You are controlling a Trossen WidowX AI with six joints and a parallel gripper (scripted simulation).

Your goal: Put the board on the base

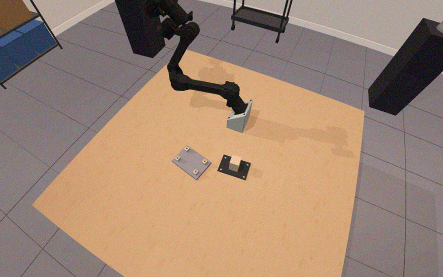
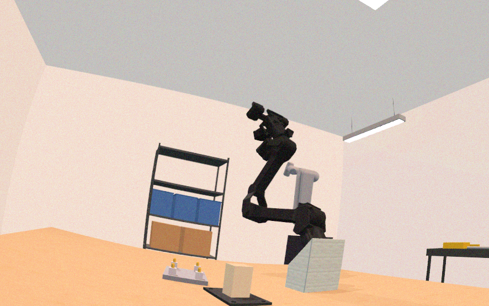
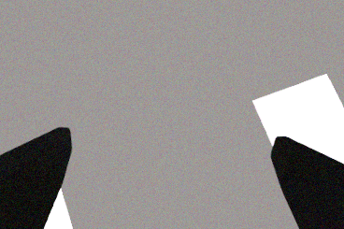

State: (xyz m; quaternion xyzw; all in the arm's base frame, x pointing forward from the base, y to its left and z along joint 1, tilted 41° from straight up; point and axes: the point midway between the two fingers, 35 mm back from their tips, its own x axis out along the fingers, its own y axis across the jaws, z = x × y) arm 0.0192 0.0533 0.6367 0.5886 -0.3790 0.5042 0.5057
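1. Four corner holes mark the black board (image 1: 224, 167) (image 2: 216, 293), nearest in the exterior view, flat on the worktop (image 1: 188, 220) (image 2: 98, 281) and apart from the base. It has not been mounted. Lifting it unevenly could leave one corner low, so that it catches a pin.
2. Its pale square handle (image 1: 235, 163) (image 2: 237, 280) stands upright near the middle. An off-centre or skewed grip would probably let the board tip or twist; too shallow a bite could slip.
3. Beyond it lies the grey base (image 1: 191, 161) (image 2: 185, 275), its four posts topped with gold pins. From above, board and base sit at different angles, so the carry likely needs a turn as well as a shift. Without it, the holes would miss and the board could perch on the pin tips. Pressing then might shove the base along.
4. Farther back, the black arm (image 1: 206, 86) (image 2: 276, 214) rises with its pincer (image 1: 154, 8) (image 2: 258, 122) (image 3: 175, 143) high above the work. The pincer is released, fingers wide and nothing between them; the wrist view looks at the ceiling and a bright light (image 3: 301, 108). A long, reorienting descent lies ahead, I judge, and a sloppy approach could knock the handle or clip the posts.
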